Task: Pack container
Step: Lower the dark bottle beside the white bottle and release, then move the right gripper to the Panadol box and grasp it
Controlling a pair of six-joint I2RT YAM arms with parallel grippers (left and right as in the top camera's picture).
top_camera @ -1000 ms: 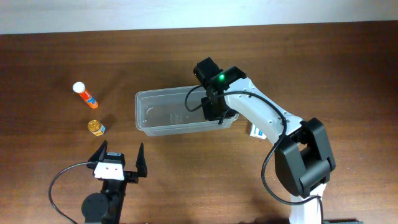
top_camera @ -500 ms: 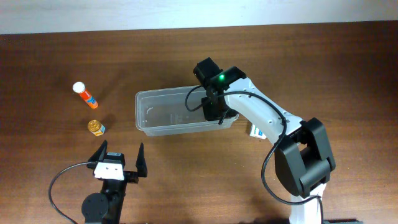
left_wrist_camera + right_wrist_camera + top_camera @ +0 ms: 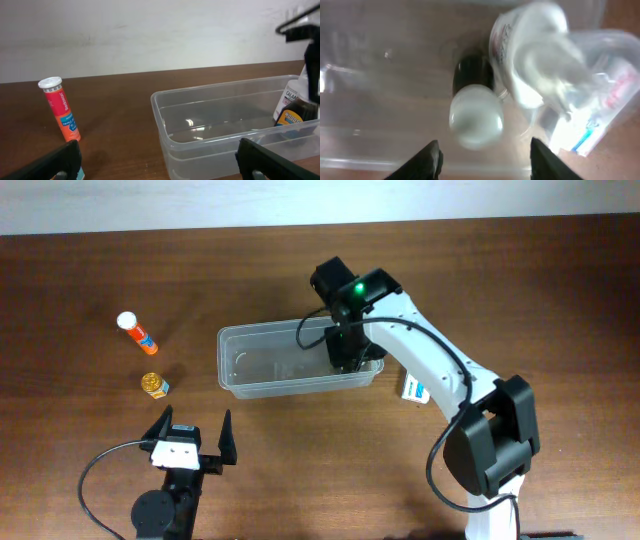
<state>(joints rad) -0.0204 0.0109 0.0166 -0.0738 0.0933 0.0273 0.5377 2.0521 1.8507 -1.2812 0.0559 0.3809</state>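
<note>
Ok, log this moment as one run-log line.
task: pack container | right gripper: open, above bottles in container | left gripper: open, empty | tube, jar: outside

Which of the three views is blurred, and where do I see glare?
Right wrist view: blurred, the dark bottle and the white bottle beside it are smeared. Left wrist view: sharp, with small bright glints on the floor of the container. Overhead view: sharp and evenly lit.
</note>
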